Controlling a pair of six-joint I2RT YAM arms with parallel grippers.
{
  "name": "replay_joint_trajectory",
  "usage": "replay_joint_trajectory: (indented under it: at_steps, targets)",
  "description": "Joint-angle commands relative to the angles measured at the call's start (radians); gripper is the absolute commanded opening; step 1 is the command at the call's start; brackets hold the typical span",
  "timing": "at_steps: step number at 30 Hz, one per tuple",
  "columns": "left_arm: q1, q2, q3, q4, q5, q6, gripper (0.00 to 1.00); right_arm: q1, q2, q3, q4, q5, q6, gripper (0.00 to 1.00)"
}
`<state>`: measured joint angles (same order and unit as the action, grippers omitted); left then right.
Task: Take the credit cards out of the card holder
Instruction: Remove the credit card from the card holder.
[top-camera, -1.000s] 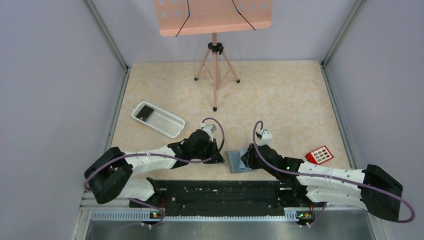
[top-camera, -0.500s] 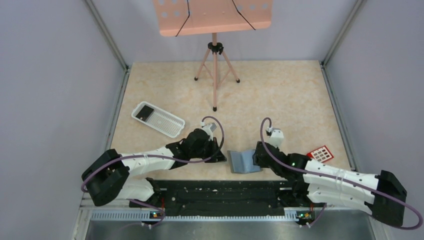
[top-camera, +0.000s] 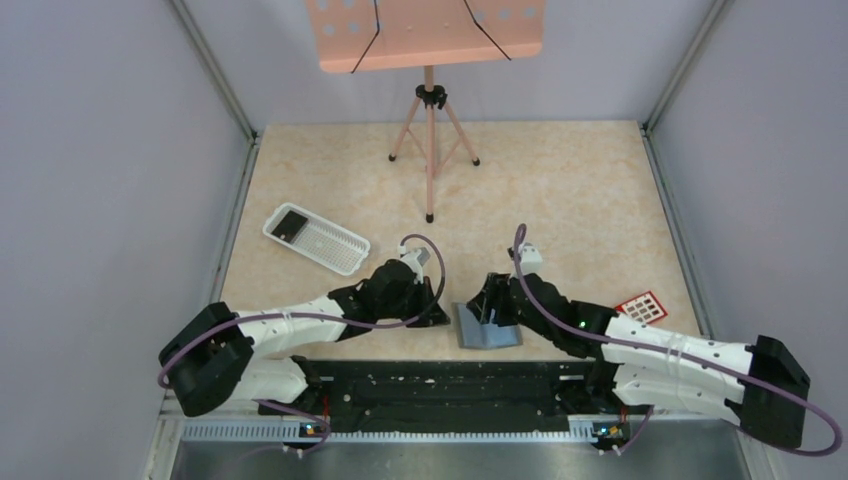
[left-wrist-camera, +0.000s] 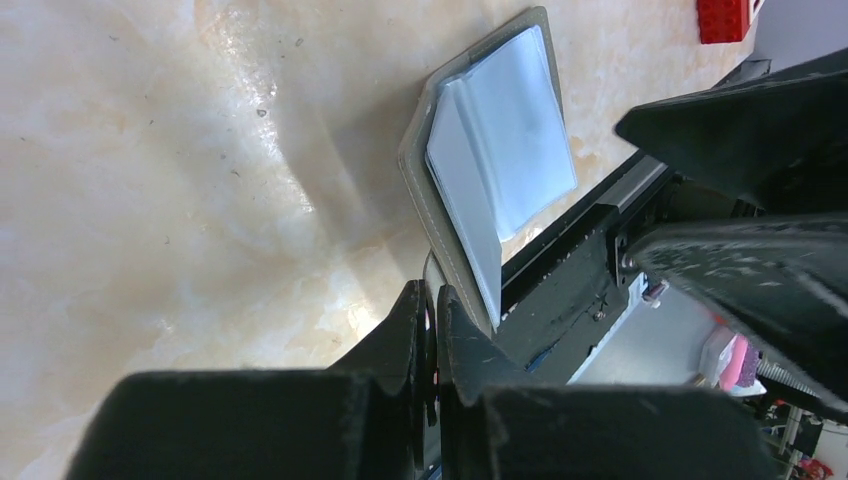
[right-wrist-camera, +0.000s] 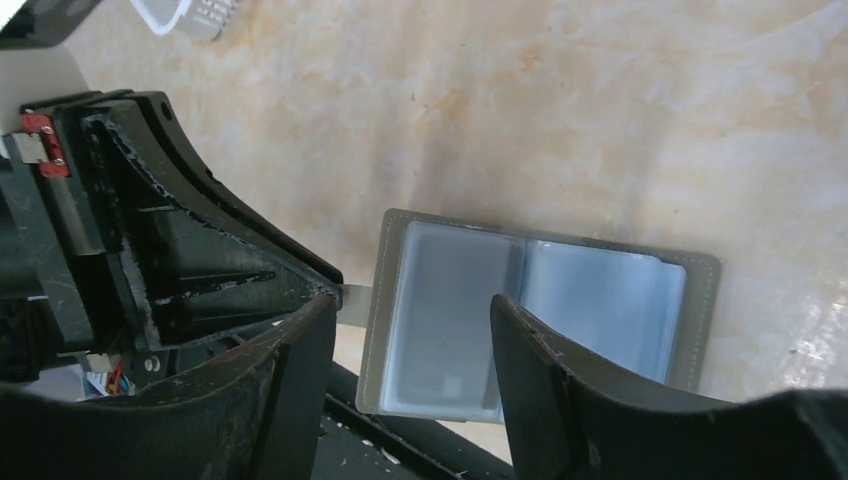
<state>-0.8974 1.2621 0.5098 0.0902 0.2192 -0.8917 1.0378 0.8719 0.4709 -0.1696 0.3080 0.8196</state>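
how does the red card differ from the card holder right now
Colour: the red card is red with a grid of pale squares; the card holder is slate grey, bluish inside.
Size: the red card is smaller than the card holder, which is opened out.
Place: the red card lies off to the right, apart from both tools; the card holder sits between the left tool and the open right tool.
Both are thin, but only the red card is on the table.

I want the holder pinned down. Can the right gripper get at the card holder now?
Probably yes: the right gripper hangs open right above the card holder, which is held spread open above the table with nothing between them. The left gripper sits only at one edge.
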Motion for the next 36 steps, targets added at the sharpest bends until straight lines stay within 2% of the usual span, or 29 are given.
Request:
replay_joint_trajectory:
  at_steps: [1, 5, 11, 16, 20, 27, 30, 33, 36]
  targets:
    - [-0.005, -0.024, -0.011, 0.017, -0.005, 0.005, 0.0, -0.004, 0.084, -0.01, 0.111, -0.068, -0.025, 0.61]
    - [-0.005, -0.027, -0.01, 0.017, -0.006, 0.006, 0.0, -0.004, 0.138, -0.021, 0.125, -0.077, -0.021, 0.67]
    - [-0.005, -0.035, -0.012, 0.014, -0.007, 0.01, 0.0, -0.004, 0.207, -0.033, 0.162, -0.12, -0.018, 0.68]
    - [-0.005, -0.042, -0.017, 0.012, -0.011, 0.005, 0.0, -0.005, 0.263, -0.051, 0.215, -0.141, -0.016, 0.64]
    - [-0.005, -0.053, -0.017, 0.001, -0.015, 0.005, 0.0, -0.005, 0.288, -0.064, 0.206, -0.129, -0.009, 0.55]
    - [-0.005, -0.055, -0.019, -0.02, -0.036, 0.004, 0.0, -0.005, 0.216, -0.107, 0.219, -0.1, -0.005, 0.4]
    - [-0.005, -0.055, -0.013, -0.036, -0.046, 0.009, 0.0, -0.004, 0.192, -0.108, 0.195, -0.084, -0.011, 0.4]
    - [-0.005, -0.059, -0.015, -0.043, -0.053, 0.009, 0.0, -0.005, 0.191, -0.108, 0.182, -0.08, -0.016, 0.46]
    - [-0.005, -0.063, -0.02, -0.046, -0.055, 0.009, 0.0, -0.004, 0.198, -0.109, 0.184, -0.086, -0.016, 0.47]
